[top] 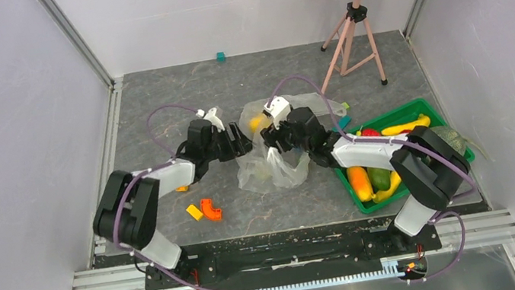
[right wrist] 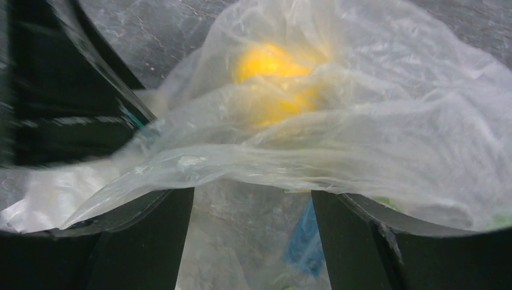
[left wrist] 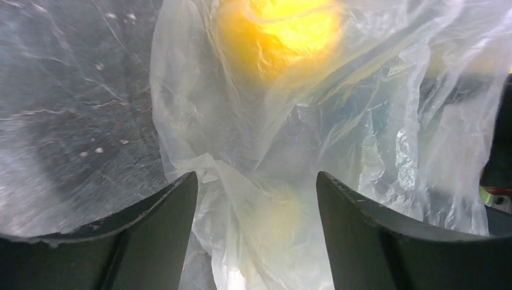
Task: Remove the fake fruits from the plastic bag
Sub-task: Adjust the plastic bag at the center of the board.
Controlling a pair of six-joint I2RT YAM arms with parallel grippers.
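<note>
Plastic bag (top: 274, 173): thin, limp, slippery film, crumpled mid-counter; pinch a bunched fold at 6 o'clock.
Yellow fruit (top: 257, 123): light, glossy, inside the bag toward 12 o'clock.
Left fingers (left wrist: 151, 232): apart, film between, nothing clamped.
Right fingers (right wrist: 145, 241): apart, film draped over them.
Counter (top: 155, 99): dark marbled slab, grey walls close around.

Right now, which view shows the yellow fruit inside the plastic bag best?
Right wrist: the yellow fruit sits whole in frame, behind the plastic bag. Left wrist crops its top; top external shows a small patch.
</note>
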